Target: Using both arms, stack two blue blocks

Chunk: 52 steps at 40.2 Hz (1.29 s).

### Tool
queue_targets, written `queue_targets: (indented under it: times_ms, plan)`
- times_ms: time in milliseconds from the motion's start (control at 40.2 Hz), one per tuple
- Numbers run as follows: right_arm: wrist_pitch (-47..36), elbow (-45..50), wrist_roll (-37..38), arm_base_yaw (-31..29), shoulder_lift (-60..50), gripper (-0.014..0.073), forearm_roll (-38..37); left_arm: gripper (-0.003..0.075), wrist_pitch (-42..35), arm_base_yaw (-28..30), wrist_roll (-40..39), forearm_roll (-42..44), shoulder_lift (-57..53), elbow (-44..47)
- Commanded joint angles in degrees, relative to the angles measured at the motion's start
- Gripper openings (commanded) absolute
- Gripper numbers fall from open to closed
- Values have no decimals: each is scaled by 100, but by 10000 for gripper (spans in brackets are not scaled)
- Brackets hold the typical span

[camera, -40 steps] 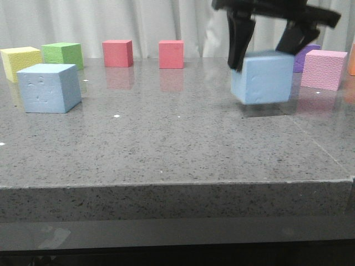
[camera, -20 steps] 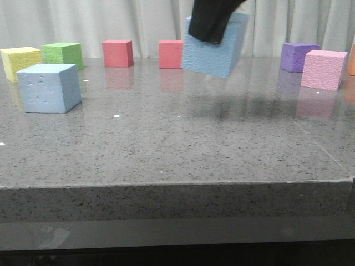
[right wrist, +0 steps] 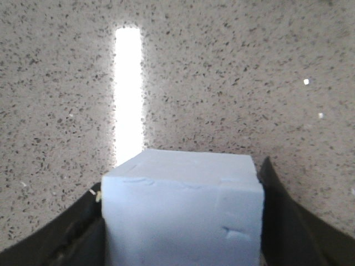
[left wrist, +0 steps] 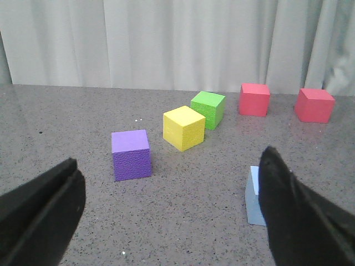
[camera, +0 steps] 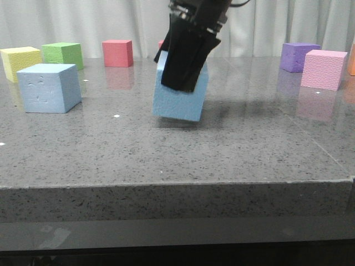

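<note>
My right gripper point(camera: 183, 77) is shut on a sky-blue block point(camera: 178, 105) and holds it tilted, low over the middle of the table; I cannot tell whether it touches the surface. In the right wrist view this block point(right wrist: 183, 210) fills the gap between the dark fingers point(right wrist: 283, 221). The second blue block point(camera: 47, 87) stands on the table at the left. My left gripper point(left wrist: 166, 221) is open and empty above the table, out of the front view. Its right finger point(left wrist: 294, 216) hides most of a blue block point(left wrist: 253, 197).
Yellow point(camera: 19, 62), green point(camera: 62, 54) and red point(camera: 117, 52) cubes stand along the back left. Purple point(camera: 299, 55) and pink point(camera: 324, 68) cubes stand at the back right. The left wrist view shows purple point(left wrist: 131, 155), yellow point(left wrist: 184, 127), green point(left wrist: 208, 109) and two red cubes point(left wrist: 254, 98).
My right gripper lifted the blue block from the right side, carried it left across the table, and has now lowered it near the middle. The left blue block has not moved.
</note>
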Motion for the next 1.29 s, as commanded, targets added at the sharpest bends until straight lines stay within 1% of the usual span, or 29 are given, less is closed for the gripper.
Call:
queue_targets:
  times_ms: [0, 25, 75, 124, 149, 248, 348, 422, 522, 571, 621, 646, 720, 770, 845, 1068, 1168, 1267]
  plan:
    - [0, -182, -81, -2, -247, 370, 208, 618, -438, -3, -38, 14, 95, -180]
    - [-25, -182, -81, -2, -247, 393, 208, 618, -438, -3, -38, 14, 95, -180]
    - [-96, -182, -81, -2, -253, 472, 208, 618, -438, -3, -38, 14, 95, -180]
    - [-157, -182, -75, -2, -253, 580, 208, 618, -438, -3, -38, 14, 95, -180]
    - [-169, -182, -75, -2, -253, 615, 208, 618, -438, -3, -38, 14, 95, -180]
    - [-237, -182, -75, -2, -253, 592, 208, 618, -438, -3, -38, 14, 95, -180]
    - [-236, -182, -67, -2, -317, 593, 208, 618, -438, -3, -38, 14, 95, -180]
    - [-236, -182, 275, -2, -442, 593, 208, 618, -438, -3, -38, 14, 95, -180]
    - [-241, -188, 1093, -36, -797, 593, 185, 618, -438, -3, -38, 14, 95, -180]
    - [-236, -188, 1600, -87, -1016, 593, 56, 618, -438, -3, -38, 14, 95, -180]
    - [-228, -188, 2499, -144, -1266, 593, -153, 618, -438, -3, -38, 14, 95, -180]
    - [-212, -181, 2764, -179, -1380, 593, -260, 618, -438, -3, -38, 14, 95, -180]
    - [-69, -115, 4387, -316, -1817, 593, -659, 618, -438, -3, -38, 14, 95, -180]
    - [20, 41, 4847, -377, -2134, 593, -860, 618, -438, -3, -38, 14, 95, -180]
    - [-154, 471, 5026, -385, -2669, 593, -1144, 618, -438, -3, -38, 14, 95, -180]
    - [-1586, 2520, 5183, -385, -4527, 593, -1144, 618, -501, -3, -38, 14, 95, -180]
    - [-2165, 3350, 5220, -385, -5176, 593, -1144, 618, -501, -3, -38, 4, 95, -180]
    - [-2522, 3988, 5224, -385, -5625, 593, -1139, 618, -512, -3, -38, 4, 95, -180]
